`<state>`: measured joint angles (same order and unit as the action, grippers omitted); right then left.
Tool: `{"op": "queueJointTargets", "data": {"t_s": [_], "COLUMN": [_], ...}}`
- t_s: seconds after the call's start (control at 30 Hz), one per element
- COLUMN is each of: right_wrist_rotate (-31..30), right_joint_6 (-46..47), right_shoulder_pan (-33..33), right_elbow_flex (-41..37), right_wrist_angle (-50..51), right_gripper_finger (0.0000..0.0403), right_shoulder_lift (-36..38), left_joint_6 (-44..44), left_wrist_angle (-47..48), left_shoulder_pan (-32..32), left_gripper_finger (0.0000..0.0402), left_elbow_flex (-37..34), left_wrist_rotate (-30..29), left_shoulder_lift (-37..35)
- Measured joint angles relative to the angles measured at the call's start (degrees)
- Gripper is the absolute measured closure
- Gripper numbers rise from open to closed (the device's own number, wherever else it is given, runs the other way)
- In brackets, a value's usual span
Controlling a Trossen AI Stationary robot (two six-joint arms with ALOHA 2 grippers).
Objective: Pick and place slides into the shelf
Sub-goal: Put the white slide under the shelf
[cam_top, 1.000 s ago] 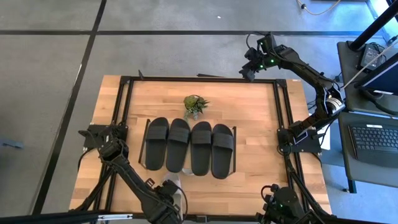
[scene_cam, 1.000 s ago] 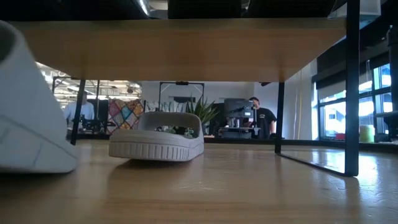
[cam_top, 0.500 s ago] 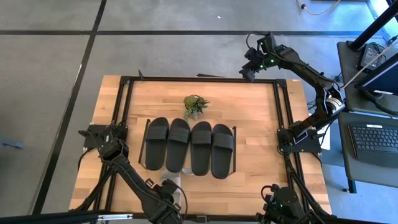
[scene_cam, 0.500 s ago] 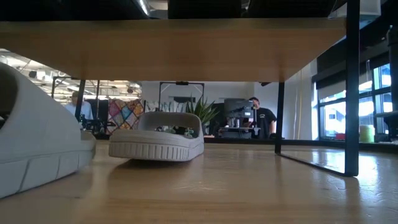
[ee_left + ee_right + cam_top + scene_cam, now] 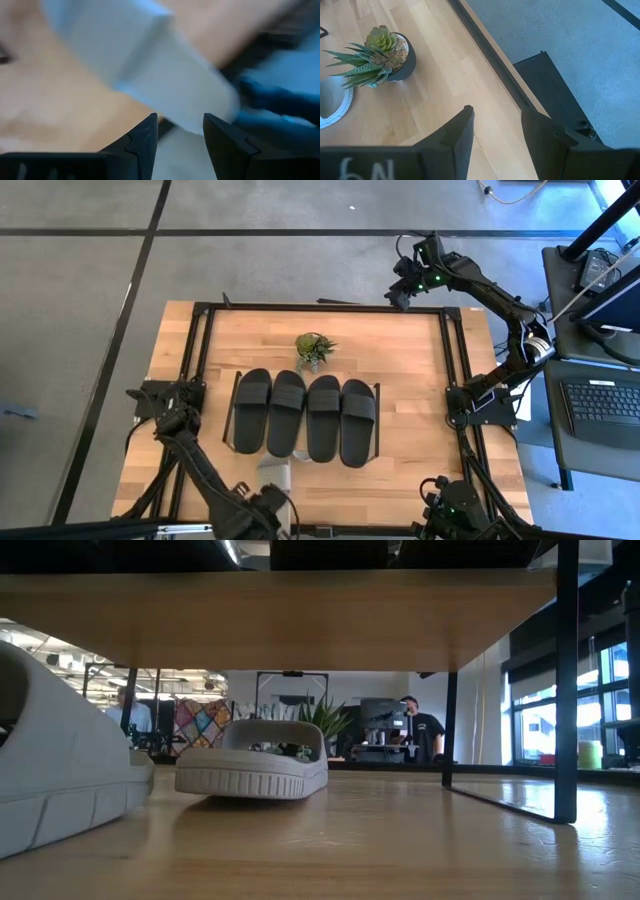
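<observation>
A wooden table (image 5: 420, 380) on grey floor fills the frame's centre; a person (image 5: 420, 735) is seen in the room behind. Four black slides (image 5: 305, 415) are lined on the shelf (image 5: 300, 620), one grey slide (image 5: 252, 760) beneath it, another in front of it. The left gripper (image 5: 179, 135), lower centre, is parted just off one grey slide; the right gripper (image 5: 495, 132), upper right, is parted and empty.

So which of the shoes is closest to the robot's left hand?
The light grey slide by the table's front edge. It lies right beside the left gripper, while the four black slides sit in a row on the shelf farther back.
</observation>
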<state>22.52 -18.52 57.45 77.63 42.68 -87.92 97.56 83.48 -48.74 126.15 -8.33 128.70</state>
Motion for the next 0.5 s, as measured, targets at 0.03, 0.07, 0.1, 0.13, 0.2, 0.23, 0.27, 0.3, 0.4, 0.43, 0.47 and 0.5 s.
{"op": "queueJointTargets", "data": {"t_s": [0.03, 0.07, 0.1, 0.13, 0.2, 0.23, 0.27, 0.3, 0.4, 0.43, 0.47, 0.5], "right_wrist_rotate": [0.0, 0.0, 0.0, 0.0, 0.0, 0.0, 0.0, 0.0, 0.0, 0.0, 0.0, 0.0], "right_joint_6": [0.0, 0.0, 0.0, 0.0, 0.0, 0.0, 0.0, 0.0, 0.0, 0.0, 0.0, 0.0], "right_shoulder_pan": [0.0, 0.0, 0.0, 0.0, 0.0, 0.0, 0.0, 0.0, 0.0, 0.0, 0.0, 0.0], "right_elbow_flex": [0.0, 0.0, 0.0, 0.0, 0.0, 0.0, 0.0, 0.0, 0.0, 0.0, 0.0, -0.1], "right_wrist_angle": [0.0, 0.0, 0.0, 0.0, 0.0, 0.0, 0.0, 0.0, 0.0, 0.0, 0.0, -0.1], "right_gripper_finger": [0.0237, 0.0237, 0.0238, 0.0238, 0.0237, 0.0237, 0.0237, 0.0237, 0.0237, 0.0237, 0.0237, 0.0238], "right_shoulder_lift": [0.0, 0.0, 0.0, 0.0, 0.0, 0.0, 0.0, 0.0, 0.0, 0.0, 0.0, 0.0], "left_joint_6": [-1.6, -3.4, -5.5, -8.0, -13.4, -15.8, -17.7, -19.1, -20.0, -20.1, -20.2, -20.2], "left_wrist_angle": [-1.5, -3.0, -5.2, -7.8, -12.7, -15.0, -17.3, -19.2, -22.8, -24.2, -25.8, -27.2], "left_shoulder_pan": [-0.4, -0.8, -1.3, -1.6, -2.4, -2.7, -3.0, -3.2, -3.4, -3.3, -3.1, -2.9], "left_gripper_finger": [0.0252, 0.0252, 0.0252, 0.0252, 0.0252, 0.0252, 0.0252, 0.0252, 0.0252, 0.0252, 0.0252, 0.0252], "left_elbow_flex": [1.2, 2.3, 3.1, 3.7, 4.0, 3.9, 3.6, 3.0, 0.5, -0.8, -2.1, -3.3], "left_wrist_rotate": [-0.6, -1.1, -1.3, -1.4, -1.2, -1.1, -0.9, -0.7, -0.1, -0.1, -0.1, -0.1], "left_shoulder_lift": [0.0, 0.0, 0.0, 0.0, 0.0, 0.0, 0.0, 0.0, 0.0, 0.0, 0.0, 0.0]}}
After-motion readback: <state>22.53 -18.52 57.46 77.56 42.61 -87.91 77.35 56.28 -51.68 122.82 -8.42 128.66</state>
